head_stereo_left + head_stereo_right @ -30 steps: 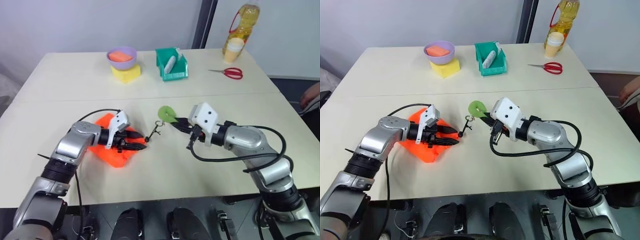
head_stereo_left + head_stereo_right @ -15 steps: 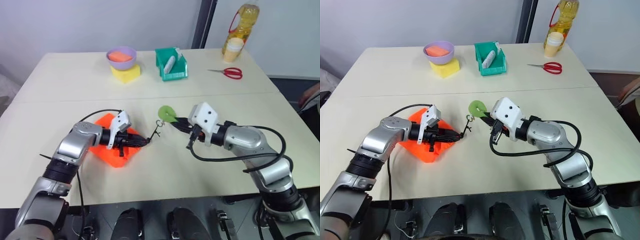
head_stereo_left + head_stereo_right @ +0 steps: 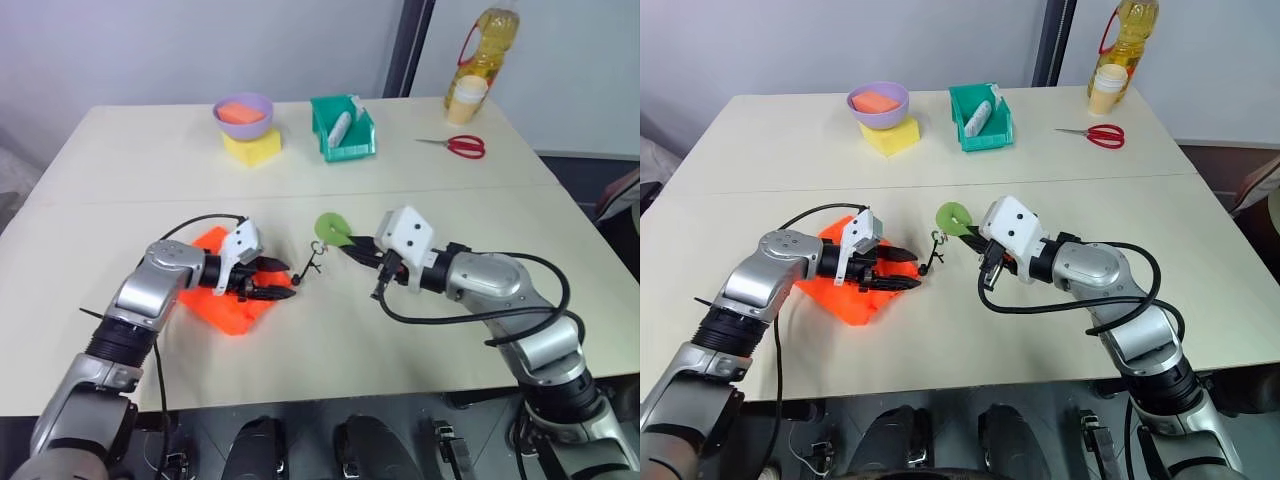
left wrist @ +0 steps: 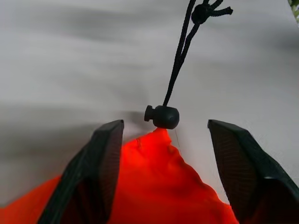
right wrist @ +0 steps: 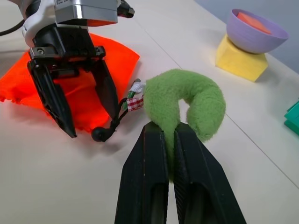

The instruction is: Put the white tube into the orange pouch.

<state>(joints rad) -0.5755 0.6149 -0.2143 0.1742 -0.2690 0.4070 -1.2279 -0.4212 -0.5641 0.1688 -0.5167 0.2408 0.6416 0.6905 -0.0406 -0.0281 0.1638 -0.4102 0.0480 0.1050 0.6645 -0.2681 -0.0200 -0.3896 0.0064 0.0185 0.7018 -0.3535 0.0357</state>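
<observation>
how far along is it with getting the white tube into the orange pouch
Early. Nothing is done yet: the tube lies in the green bin. In hand: the right gripper pinches the green ring on the cord, and the open left gripper straddles the pouch mouth. Left: opening it, fetching and inserting the tube.

Bright, even light falls from above; shadows on the worktop [image 3: 420,190] are soft and faint. The left wrist view shows the bare worktop blurred and streaky.
</observation>
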